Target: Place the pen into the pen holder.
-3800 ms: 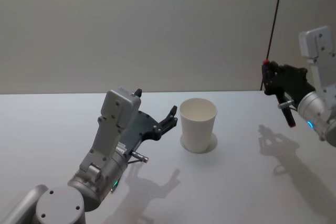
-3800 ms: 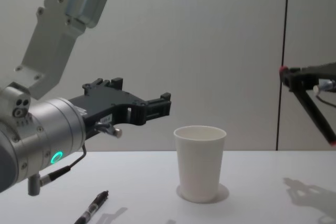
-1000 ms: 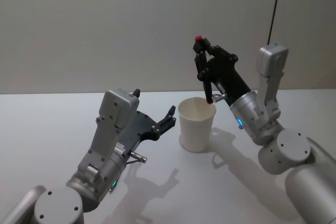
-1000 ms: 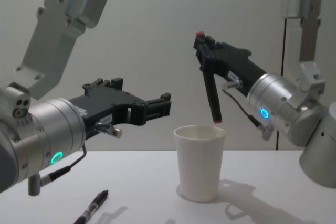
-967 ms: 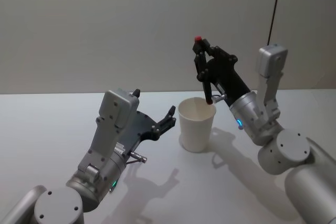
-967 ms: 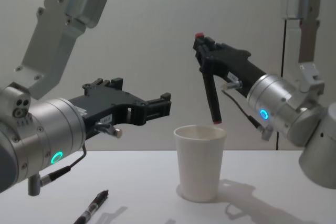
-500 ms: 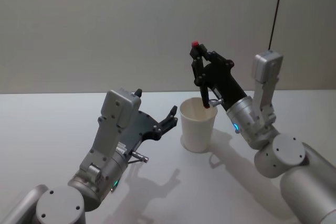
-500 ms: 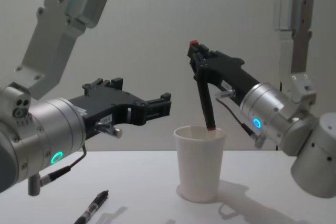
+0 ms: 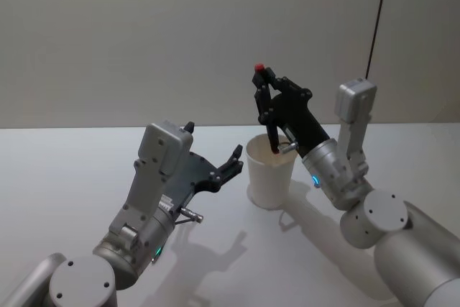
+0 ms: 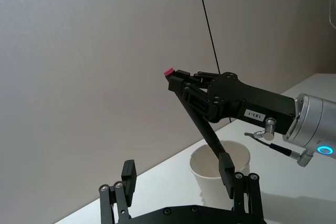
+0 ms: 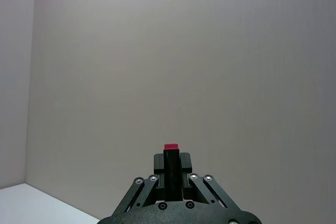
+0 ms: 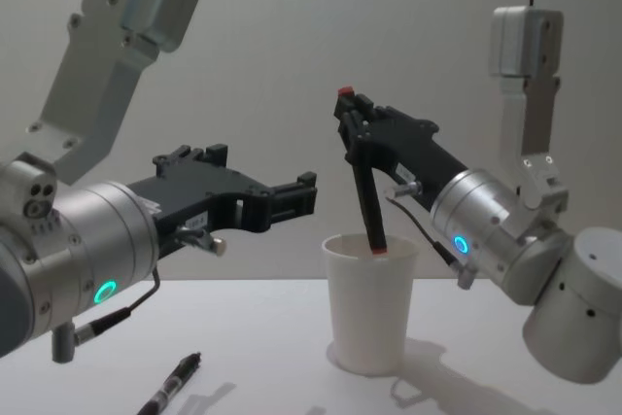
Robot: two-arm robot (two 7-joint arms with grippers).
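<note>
The pen holder (image 9: 269,175) (image 12: 369,306) (image 10: 214,182) is a white paper cup standing upright on the white table (image 9: 65,170). My right gripper (image 9: 263,95) (image 12: 356,133) (image 10: 185,85) (image 11: 170,167) hangs above it, shut on a black pen (image 9: 269,124) (image 12: 366,196) (image 10: 202,124) (image 11: 170,156) with a red top end. The pen slants down, and its lower tip sits just inside the cup's mouth. My left gripper (image 9: 231,159) (image 12: 292,199) (image 10: 177,182) is open and empty, held still just to the left of the cup.
A second black pen (image 12: 171,385) lies on the table near the front left, below my left arm. A thin dark cable (image 9: 378,16) hangs down the wall at the back right. Bare table lies in front of and to the right of the cup.
My right gripper has carried the pen left from the far right, and the pen's tip has dropped from above the rim into the cup's mouth. The left arm has not moved.
</note>
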